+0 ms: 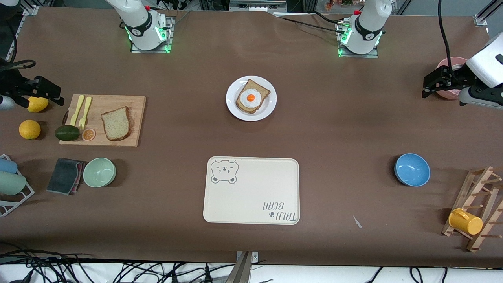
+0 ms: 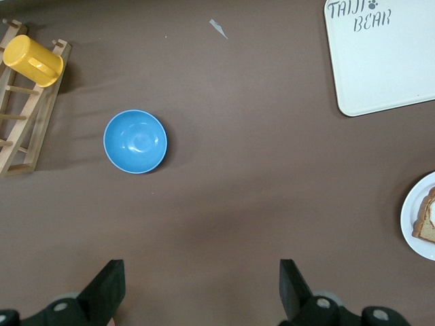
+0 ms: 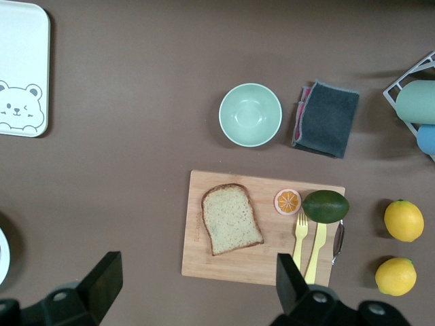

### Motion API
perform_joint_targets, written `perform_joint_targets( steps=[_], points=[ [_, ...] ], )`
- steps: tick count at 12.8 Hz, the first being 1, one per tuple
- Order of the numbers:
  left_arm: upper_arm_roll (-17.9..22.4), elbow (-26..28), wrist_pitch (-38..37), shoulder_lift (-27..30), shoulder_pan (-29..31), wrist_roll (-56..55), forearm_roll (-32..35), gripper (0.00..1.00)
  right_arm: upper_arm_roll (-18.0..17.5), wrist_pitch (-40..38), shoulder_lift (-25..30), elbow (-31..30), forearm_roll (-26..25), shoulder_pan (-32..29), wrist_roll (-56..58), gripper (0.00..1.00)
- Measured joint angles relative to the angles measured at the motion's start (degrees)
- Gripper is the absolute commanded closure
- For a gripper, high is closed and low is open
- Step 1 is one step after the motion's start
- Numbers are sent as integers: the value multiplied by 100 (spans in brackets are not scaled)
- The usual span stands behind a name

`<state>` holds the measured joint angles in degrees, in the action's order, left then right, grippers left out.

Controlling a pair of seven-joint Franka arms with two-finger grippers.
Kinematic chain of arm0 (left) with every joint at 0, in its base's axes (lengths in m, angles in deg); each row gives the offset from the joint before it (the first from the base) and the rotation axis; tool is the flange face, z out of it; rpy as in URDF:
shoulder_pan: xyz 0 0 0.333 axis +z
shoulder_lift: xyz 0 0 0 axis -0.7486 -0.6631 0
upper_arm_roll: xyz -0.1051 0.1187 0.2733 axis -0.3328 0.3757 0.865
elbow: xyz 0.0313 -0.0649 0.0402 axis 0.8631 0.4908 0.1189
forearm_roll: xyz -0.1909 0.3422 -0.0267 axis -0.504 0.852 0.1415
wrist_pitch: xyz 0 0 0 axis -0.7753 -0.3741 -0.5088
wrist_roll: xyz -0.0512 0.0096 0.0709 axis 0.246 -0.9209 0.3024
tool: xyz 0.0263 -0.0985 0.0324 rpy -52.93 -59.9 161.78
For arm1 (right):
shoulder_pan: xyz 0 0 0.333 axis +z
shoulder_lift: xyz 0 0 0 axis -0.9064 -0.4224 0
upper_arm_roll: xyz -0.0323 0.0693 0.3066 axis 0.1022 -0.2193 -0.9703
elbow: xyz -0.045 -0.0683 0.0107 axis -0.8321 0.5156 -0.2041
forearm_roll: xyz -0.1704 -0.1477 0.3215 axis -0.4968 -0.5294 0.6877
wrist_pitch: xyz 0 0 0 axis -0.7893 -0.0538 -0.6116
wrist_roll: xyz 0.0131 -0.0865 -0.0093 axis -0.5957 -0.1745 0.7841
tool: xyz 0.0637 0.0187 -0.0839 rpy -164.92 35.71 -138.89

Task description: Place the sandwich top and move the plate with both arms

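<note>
Bread top (image 1: 116,124) lies on the board (image 1: 103,120), at nine o'clock from the plate (image 1: 251,98); light, soft, best pinched across its crust. Right gripper (image 3: 194,285) spread above it; left gripper (image 2: 202,288) spread, waiting.

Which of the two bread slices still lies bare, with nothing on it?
The sandwich top on the wooden cutting board; the other bread slice sits on the plate under a fried egg.

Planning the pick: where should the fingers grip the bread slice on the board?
The bread slice lies flat on the cutting board, so come from straight above with the right gripper and probably pinch its two long straight crust edges, the narrowest span.
</note>
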<state>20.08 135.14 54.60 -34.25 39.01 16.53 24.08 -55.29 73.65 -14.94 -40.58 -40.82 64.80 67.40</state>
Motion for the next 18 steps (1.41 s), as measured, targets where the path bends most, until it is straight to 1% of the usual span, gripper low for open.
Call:
perform_joint_targets(
  steps=[13,18],
  points=[
    [0,0,0,0,1,0,0,0,0,-64,0,0,0,1,0,0],
    [0,0,0,0,2,0,0,0,-4,-139,-9,0,0,87,4,0]
  ],
)
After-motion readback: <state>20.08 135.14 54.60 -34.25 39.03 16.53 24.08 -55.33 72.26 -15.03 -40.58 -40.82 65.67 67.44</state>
